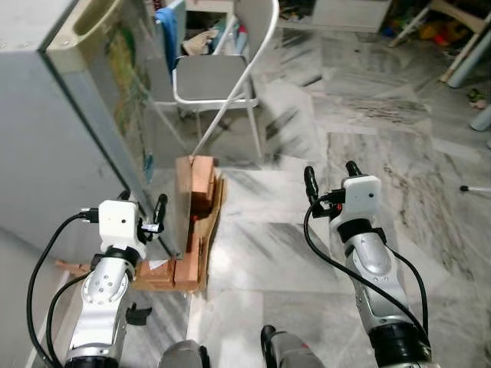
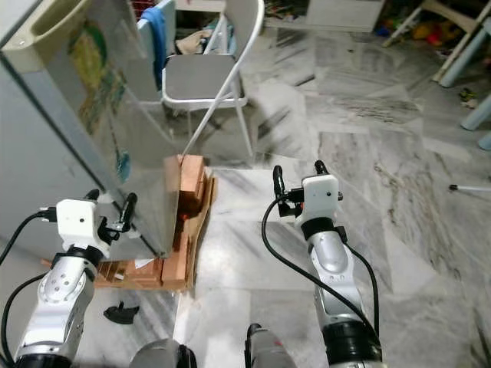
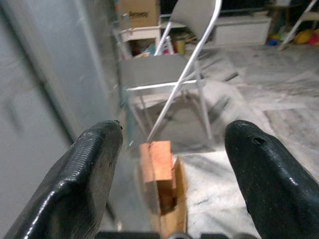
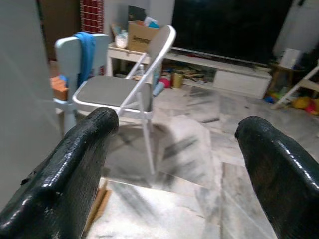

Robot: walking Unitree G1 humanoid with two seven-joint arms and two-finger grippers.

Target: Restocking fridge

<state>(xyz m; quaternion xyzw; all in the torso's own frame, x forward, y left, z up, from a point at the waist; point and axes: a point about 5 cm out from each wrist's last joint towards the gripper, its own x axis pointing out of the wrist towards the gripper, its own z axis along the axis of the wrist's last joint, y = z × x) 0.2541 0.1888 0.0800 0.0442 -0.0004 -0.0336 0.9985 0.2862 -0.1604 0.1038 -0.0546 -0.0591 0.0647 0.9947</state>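
Observation:
The grey fridge (image 1: 46, 153) stands at my left, its glossy door face (image 1: 123, 84) carrying a faded picture. My left gripper (image 1: 142, 203) is open, held up close beside the door's lower corner, with nothing between its fingers (image 3: 94, 164). Out over the marble floor my right gripper (image 1: 331, 176) is raised, open and empty, well to the right of the fridge. In the right wrist view its fingers (image 4: 75, 164) frame a folding chair. No food or bottles can be seen.
Stacked wooden blocks (image 1: 196, 222) lie under and beside the fridge's front corner. A grey folding chair (image 1: 215, 77) stands behind them, with a blue cloth (image 1: 167, 31) past it. A small black object (image 2: 121, 311) lies on the floor near my left arm.

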